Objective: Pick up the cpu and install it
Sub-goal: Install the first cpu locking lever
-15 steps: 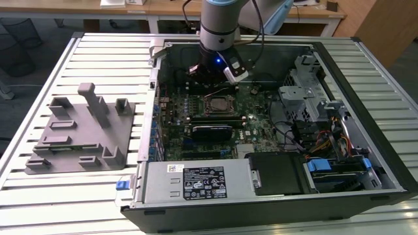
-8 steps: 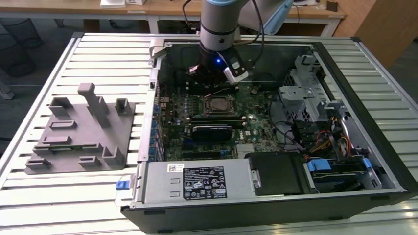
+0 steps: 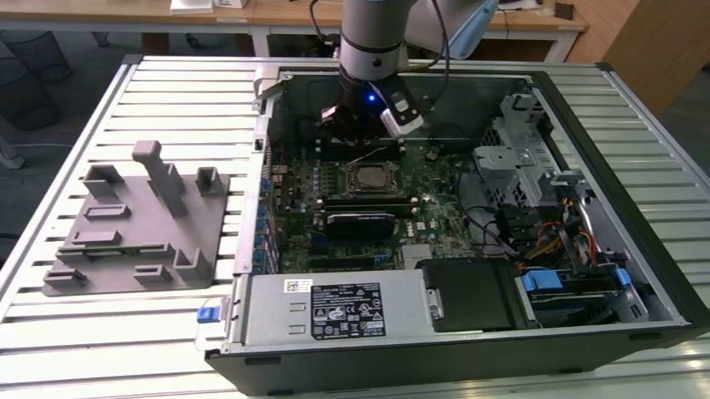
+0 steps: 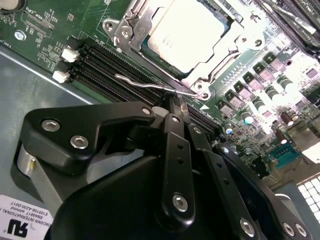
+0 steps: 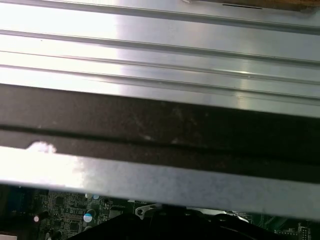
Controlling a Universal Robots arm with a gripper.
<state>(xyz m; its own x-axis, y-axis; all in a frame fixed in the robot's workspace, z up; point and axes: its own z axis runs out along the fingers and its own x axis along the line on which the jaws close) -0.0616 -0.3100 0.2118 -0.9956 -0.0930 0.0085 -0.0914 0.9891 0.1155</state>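
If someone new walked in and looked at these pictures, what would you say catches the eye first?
Probably the open black computer case lying on the slatted metal table, with the arm's black gripper lowered inside it. In the second wrist view its fingers are closed together beside the socket, where the square silver-topped cpu already sits. The grey plastic pegged tray lies at the exterior view's left.

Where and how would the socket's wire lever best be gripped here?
Grip the lever at its free, raised end, probably coming from above on the memory-slot side. That end stands clear of the board, while its other end tucks against the socket frame around the cpu.
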